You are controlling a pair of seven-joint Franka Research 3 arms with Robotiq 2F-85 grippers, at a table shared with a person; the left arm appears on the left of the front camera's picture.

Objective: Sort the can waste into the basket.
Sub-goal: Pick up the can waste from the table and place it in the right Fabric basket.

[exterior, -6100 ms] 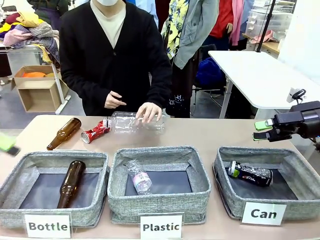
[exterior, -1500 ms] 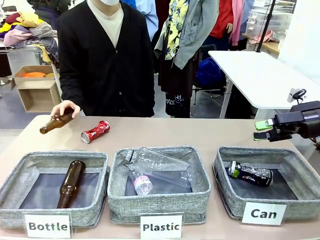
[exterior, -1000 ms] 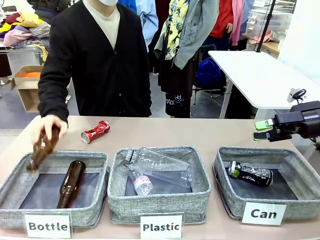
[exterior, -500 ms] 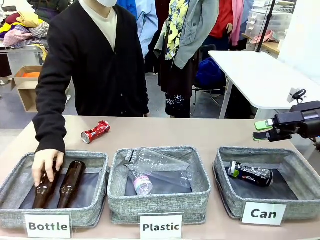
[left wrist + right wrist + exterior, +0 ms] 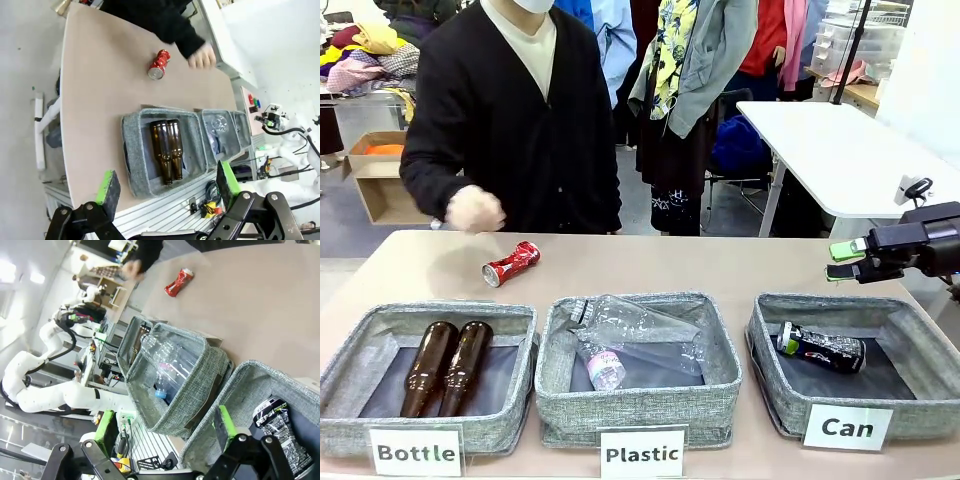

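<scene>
Across the counter [image 5: 740, 262] from the robot, a person is drawing a hand [image 5: 475, 209] back after laying a second brown bottle [image 5: 427, 366] in the Bottle basket [image 5: 380, 318], where that hand was resting on it half a second ago. With the bottles and clear plastic now binned, the crushed red can [image 5: 510, 264] is lying as the last loose item, so the sorting is probably coming down to that one can. The Can basket [image 5: 910, 305] is sitting just below and ahead of the right gripper [image 5: 841, 260], which is hovering level near its far rim, jaws spread wide with nothing between them, unmoved over the past seconds. The left gripper [image 5: 165, 176] is hanging high above the counter's near edge, equally wide and empty, looking down over the Bottle basket. The black can [image 5: 821, 348] is already lying inside the Can basket, just under the right gripper. The red can is resting well apart from that gripper, far toward the robot's left, and beyond the Bottle basket from the left gripper
</scene>
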